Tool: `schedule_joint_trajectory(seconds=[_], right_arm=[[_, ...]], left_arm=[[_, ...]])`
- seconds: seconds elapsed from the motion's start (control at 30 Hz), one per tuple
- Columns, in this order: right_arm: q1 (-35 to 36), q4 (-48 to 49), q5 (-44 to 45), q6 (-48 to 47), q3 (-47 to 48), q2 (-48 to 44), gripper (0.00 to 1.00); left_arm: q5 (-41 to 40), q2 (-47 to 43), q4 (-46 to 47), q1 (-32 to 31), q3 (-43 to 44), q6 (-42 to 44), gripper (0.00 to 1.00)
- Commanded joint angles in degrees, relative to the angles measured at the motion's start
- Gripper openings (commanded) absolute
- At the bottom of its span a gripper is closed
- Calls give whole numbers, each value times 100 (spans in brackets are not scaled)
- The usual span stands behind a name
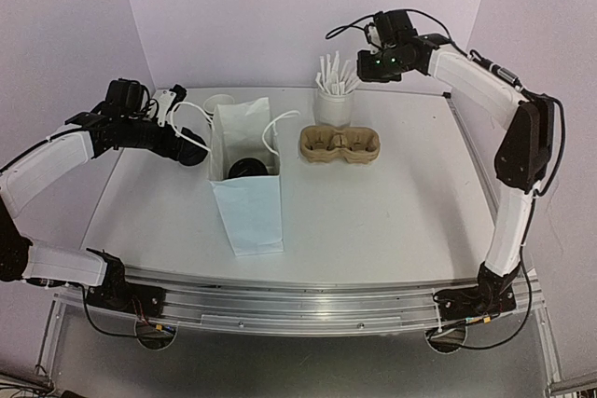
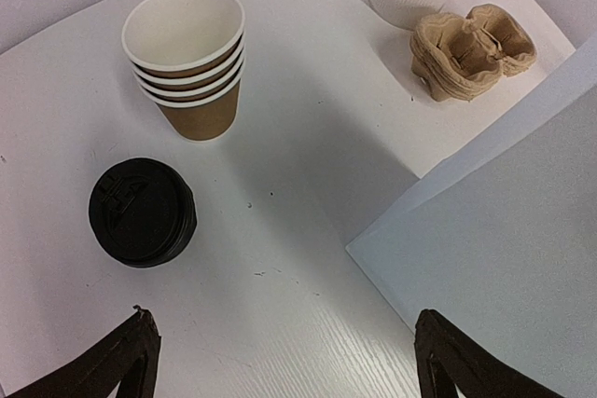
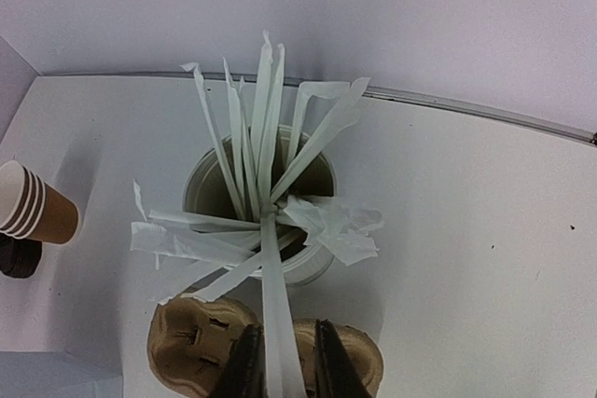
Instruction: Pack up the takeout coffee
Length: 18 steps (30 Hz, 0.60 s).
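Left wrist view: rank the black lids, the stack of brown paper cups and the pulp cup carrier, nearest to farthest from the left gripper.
From the left gripper, which is open at the bottom edge:
1. black lids, stacked, near left.
2. brown paper cups, nested, farther back on the left.
3. pulp cup carrier, far right.

Bright, even light falls from above, leaving soft shadows beside the paper cups (image 2: pixel 191 62) and bag (image 2: pixel 522 230), while the table (image 1: pixel 392 221) edge bows in the overhead view.
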Motion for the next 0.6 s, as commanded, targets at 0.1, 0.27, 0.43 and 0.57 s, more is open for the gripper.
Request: schedule_joint_trajectory(seconds=[0.1,0.27,0.43,0.57], right_arm=[[-51,34,12,-96,298,-37,0],[-55,-7,-45,-172,290,-369,0],[-53,-199,-92,-279,345,-781,0],[-49,-348,19,-444,394,-1135,0]], left_arm=[[34,-160,63,27,55,-2,94],[42,-159,69,29,63,-5,95],[56,-145,54,29,87,13,95],[77,-132,32,28,117,25,95]])
